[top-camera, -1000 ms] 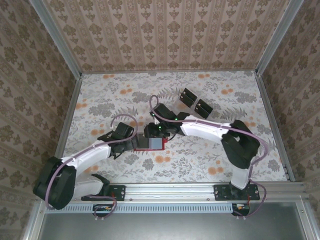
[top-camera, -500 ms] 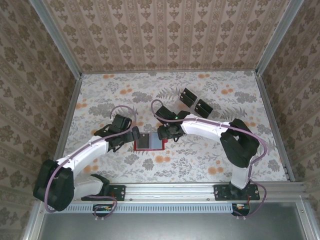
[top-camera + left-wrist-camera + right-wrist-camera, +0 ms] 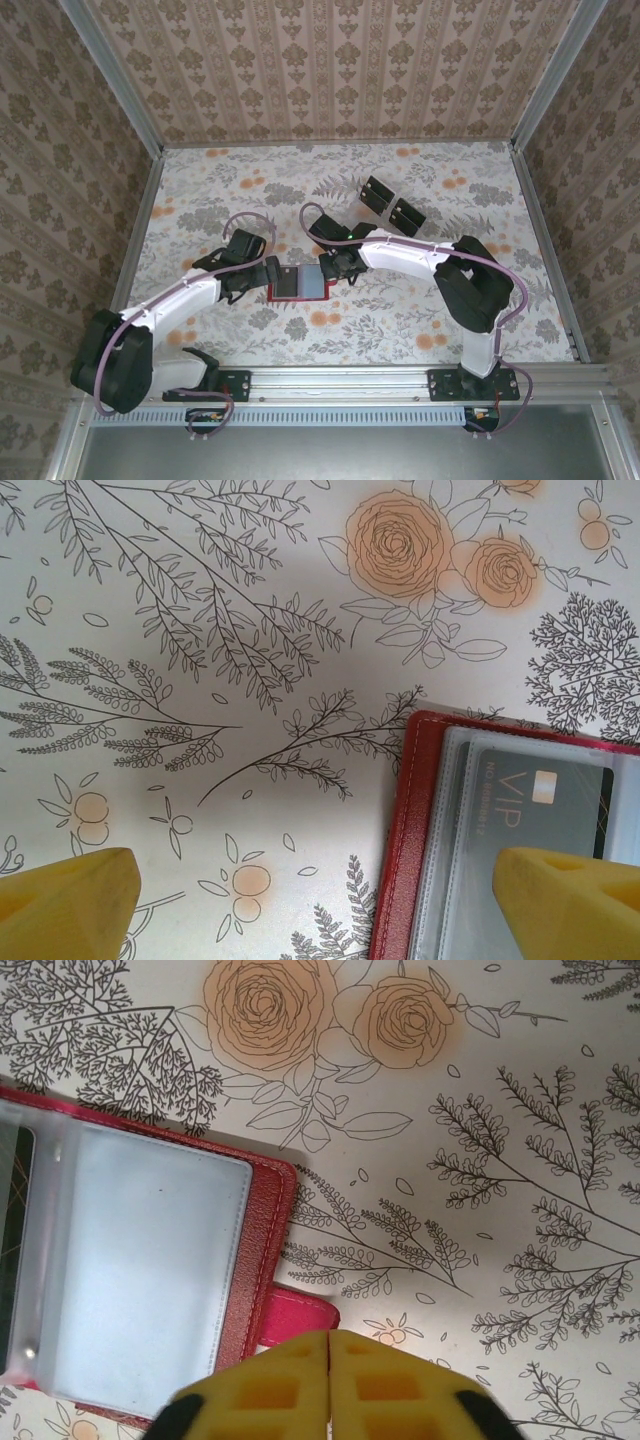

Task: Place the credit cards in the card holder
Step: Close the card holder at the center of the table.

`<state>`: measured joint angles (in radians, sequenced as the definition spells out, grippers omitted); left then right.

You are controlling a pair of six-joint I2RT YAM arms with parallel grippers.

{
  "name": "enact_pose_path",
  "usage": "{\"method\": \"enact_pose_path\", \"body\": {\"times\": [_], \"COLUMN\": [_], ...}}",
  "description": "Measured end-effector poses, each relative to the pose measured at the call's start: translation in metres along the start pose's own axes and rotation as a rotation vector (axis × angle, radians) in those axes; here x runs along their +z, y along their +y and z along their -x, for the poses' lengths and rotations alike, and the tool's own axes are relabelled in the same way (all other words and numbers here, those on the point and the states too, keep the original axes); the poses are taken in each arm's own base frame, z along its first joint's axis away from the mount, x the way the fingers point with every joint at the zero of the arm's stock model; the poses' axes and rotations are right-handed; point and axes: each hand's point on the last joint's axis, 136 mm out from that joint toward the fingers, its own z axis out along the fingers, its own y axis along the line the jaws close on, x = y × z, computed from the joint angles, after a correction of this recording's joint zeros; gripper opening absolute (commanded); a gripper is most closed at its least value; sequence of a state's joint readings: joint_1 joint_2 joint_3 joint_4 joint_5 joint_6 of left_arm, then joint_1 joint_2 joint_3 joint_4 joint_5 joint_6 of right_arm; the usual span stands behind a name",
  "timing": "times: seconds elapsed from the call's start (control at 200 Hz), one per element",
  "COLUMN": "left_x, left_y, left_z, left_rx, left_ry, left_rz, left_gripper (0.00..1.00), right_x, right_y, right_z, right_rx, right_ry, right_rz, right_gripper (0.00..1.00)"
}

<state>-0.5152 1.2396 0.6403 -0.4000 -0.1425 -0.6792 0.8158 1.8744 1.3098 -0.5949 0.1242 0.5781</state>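
A: How is the light looking from above?

B: Soft, even light is falling on the table [image 3: 200, 190]. The arms [image 3: 190, 295] are casting only faint shadows beside them. The walls [image 3: 330, 70] are leaning outward toward the corners, as with a wide lens.

A: And the wrist cameras?

B: Both are showing the table print sharply, with some soft grey shading lying over it. In the left one the yellow fingers [image 3: 60, 905] are looking smooth and blurred, being too close. In the right one the clear sleeve [image 3: 150, 1260] of the red wallet [image 3: 265, 1260] is glowing pale, a little washed out.
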Motion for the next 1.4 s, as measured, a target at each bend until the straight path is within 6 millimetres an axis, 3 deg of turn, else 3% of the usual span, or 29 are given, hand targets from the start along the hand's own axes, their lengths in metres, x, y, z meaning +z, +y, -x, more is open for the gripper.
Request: {"method": "enact_pose_path", "body": {"times": [0.425,0.605,0.795,1.4], "left_x": [0.006,0.013,0.012,0.020], "left_y": [-0.032,-0.041,-0.051,-0.038], "left_z": [0.000,-0.010,-0.007,-0.010], "left_rx": [0.009,0.003,-0.004,-0.012], "left_ry": [-0.015,-0.012,-0.036,-0.050], "left_rz": [-0.190,-0.275,-0.339,-0.282], "left_gripper": [1.00,1.00,1.00,1.00], "right_x": [0.021,0.023,0.025,0.025], "right_y": [-0.021,-0.017,-0.013,-0.007], "right_z": [-0.015,-0.015,-0.013,-0.012], "right_rx": [0.106,0.149,0.179,0.198], "right_ry": [0.023,0.013,0.007,0.005], "right_rz": [0.060,0.112,0.158,0.196], "right_gripper": [0.00,0.00,0.00,0.00]}}
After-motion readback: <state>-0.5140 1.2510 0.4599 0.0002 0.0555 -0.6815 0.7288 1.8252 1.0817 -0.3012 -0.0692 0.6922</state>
